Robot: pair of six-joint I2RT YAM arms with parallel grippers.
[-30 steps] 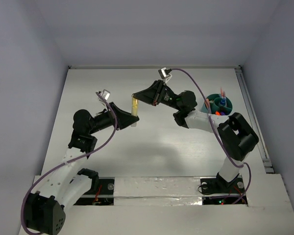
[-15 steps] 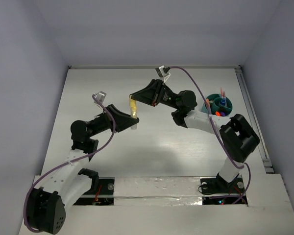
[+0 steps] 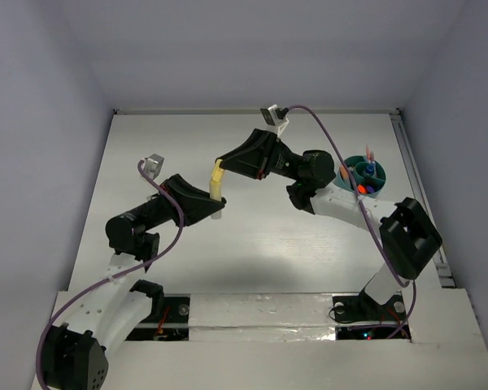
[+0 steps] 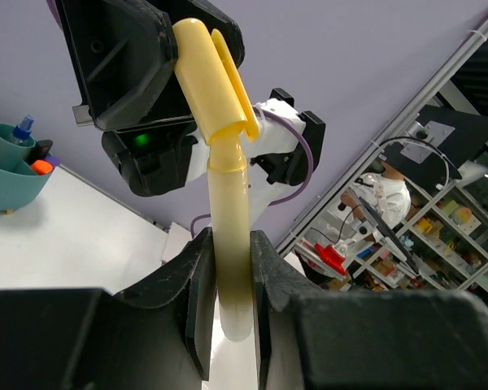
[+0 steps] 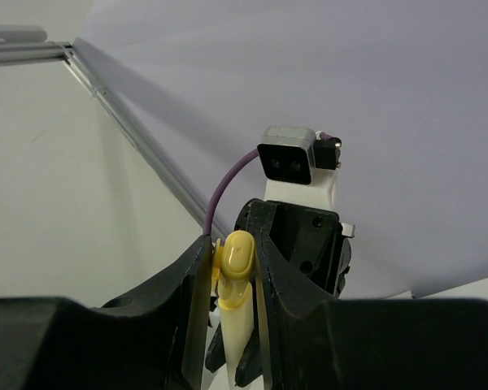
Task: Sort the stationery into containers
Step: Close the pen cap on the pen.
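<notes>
- Jaws of the left gripper (image 4: 228, 276), nearest the arm bases, are closed tight on the pale lower barrel of the yellow marker (image 4: 226, 203). One finger presses each side.
- Yellow marker: held clear of the table (image 3: 268, 244), roughly upright in the left wrist view. In the top view it sits left of centre and spans the gap between the two grippers.
- Jaws of the right gripper (image 5: 233, 272), just beyond, are narrowed onto the marker's bright yellow cap (image 5: 236, 260). A finger touches each flank of the cap, and its clip is visible along one side. Both grippers thus grip the same marker, at opposite ends.
- Teal organiser (image 3: 347, 173): stands on the far right part of the table, well apart from the marker and behind the right arm's forearm.
- Contents of the organiser: a blue-topped item (image 4: 22, 128) in an inner compartment, an orange item (image 4: 39, 166) beside it, and a thin pink pen (image 3: 369, 153) rising above the rim. Other contents are too small to identify.
</notes>
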